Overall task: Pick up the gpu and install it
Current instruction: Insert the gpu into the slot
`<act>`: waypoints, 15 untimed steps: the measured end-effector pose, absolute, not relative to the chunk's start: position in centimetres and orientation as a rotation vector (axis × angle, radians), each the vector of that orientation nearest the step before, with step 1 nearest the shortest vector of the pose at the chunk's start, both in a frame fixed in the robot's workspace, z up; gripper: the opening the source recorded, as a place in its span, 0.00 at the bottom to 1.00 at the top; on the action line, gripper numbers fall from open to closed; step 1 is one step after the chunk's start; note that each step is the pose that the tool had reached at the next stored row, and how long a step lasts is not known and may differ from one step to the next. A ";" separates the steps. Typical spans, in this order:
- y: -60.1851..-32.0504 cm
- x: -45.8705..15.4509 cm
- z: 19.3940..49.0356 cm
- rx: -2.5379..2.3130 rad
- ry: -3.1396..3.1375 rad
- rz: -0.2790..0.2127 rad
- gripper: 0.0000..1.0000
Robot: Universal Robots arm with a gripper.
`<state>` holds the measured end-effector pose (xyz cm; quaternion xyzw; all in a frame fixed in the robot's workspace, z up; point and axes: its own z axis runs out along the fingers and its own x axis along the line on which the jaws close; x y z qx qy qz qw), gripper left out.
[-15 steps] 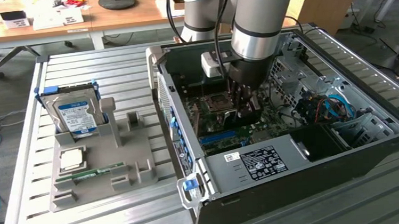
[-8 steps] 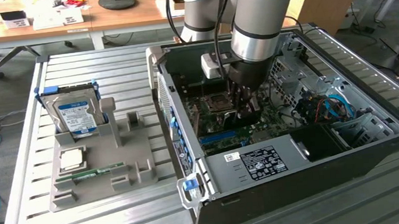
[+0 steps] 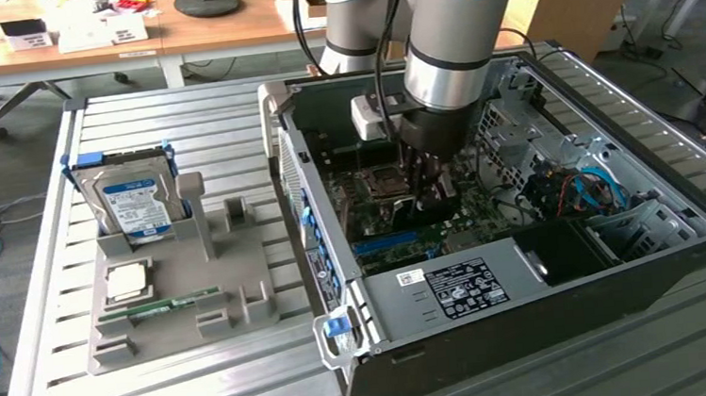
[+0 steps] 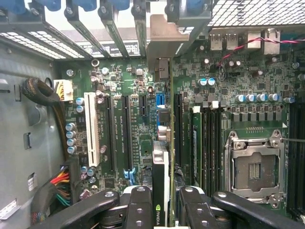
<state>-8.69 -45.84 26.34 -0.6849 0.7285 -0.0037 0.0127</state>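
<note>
Because the case (image 3: 659,240) lay on its side with the panel off, the board (image 4: 238,86) faced up and the arm (image 3: 448,30) could reach straight down into it. The arm stood over the middle of the board, putting the gripper (image 3: 426,187) low among the slots, which suits seating a card rather than carrying one. On the exterior view's left the grey tray (image 3: 165,298) kept the spare parts in their own cradles: the drive (image 3: 133,201) standing at the back, the RAM (image 3: 160,308) lying flat nearer the front, and 1 cradle between them bare.

In the wrist view the fingers (image 4: 138,205) were clamped on the gpu (image 4: 161,162), 1 on each face, so it hung edge-down. Its bracket end (image 4: 164,43) pointed to the rear slot openings, and its lower edge ran along a long slot (image 4: 177,129), in line with it. Whether the edge had entered that slot could not be told.
</note>
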 end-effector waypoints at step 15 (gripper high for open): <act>-46.0 -8.9 26.3 -2.134 2.270 -0.012 0.27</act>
